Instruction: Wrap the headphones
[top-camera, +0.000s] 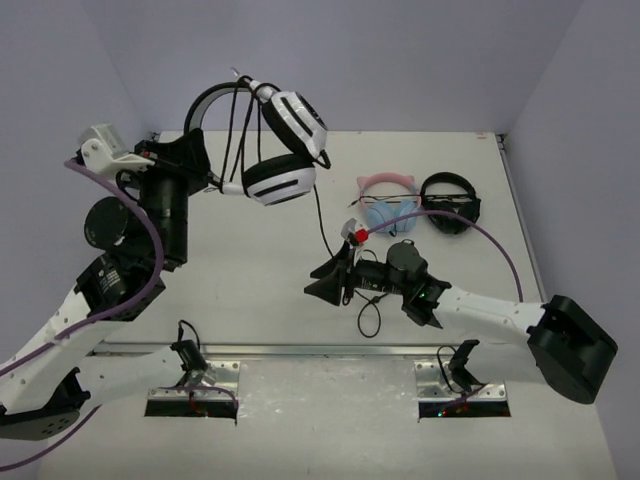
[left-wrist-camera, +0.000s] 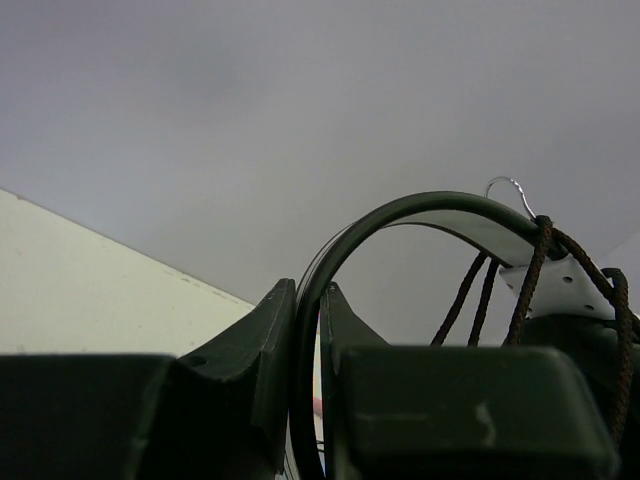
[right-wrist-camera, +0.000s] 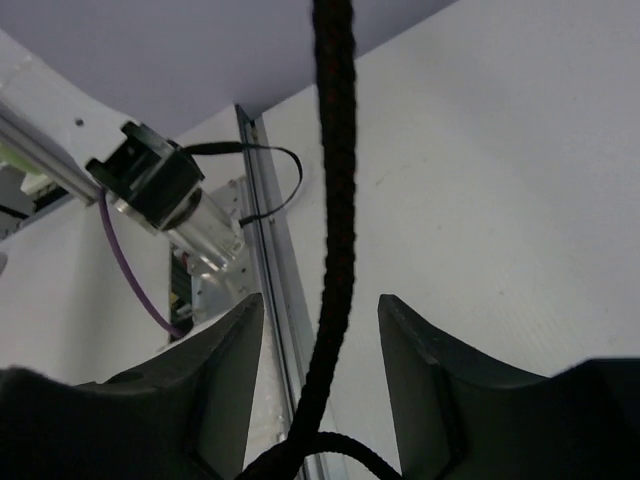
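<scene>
Your left claw (left-wrist-camera: 308, 295) is closed tight on the headband (left-wrist-camera: 440, 210) of the headphones (top-camera: 283, 178), with one finger (left-wrist-camera: 250, 360) on each face of the dark band and no gap showing. The headset is raised off the table (top-camera: 250, 290), out beyond the claw's tips toward the back wall (top-camera: 380, 60). Its band arches up and away from the fingers, and its two white ear cups hang at the far end of the arch, one above the other. Several strands of the black cable (right-wrist-camera: 335, 150) cross over the band just past your grip, near the cups, and drop beside them. From the cups the cable runs down toward your right claw (right-wrist-camera: 320, 310). That claw sits low over the table with its jaws apart. The braided cord passes straight between the two fingers, with a sliver of space on either side, so it is open and clamps nothing. Behind its fingers, toward the wrist, the cord curls into a small loop lying on the table. Beyond the right claw's wrist, further from you, a pink and blue headset (top-camera: 385, 203) and a black headset (top-camera: 452, 207) lie side by side, well apart from both claws.
</scene>
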